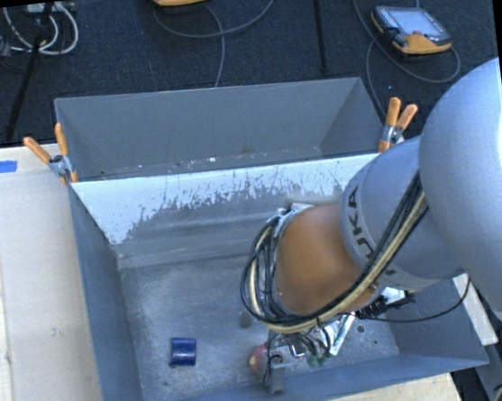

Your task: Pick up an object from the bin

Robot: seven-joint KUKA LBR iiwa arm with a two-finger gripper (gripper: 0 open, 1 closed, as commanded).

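My gripper (275, 375) is low over the bin floor near the front wall, a little right of the middle, mostly hidden under the arm's orange cover. A small round thing, reddish with a bit of green (258, 359), lies right against the gripper's left side, partly covered by it. A small blue block (182, 351) rests alone on the floor in the front left part of the bin, well left of the gripper.
The arm comes in from the right and covers the right half of the bin floor, with looped cables round its wrist. The bin's front wall runs just below the gripper.
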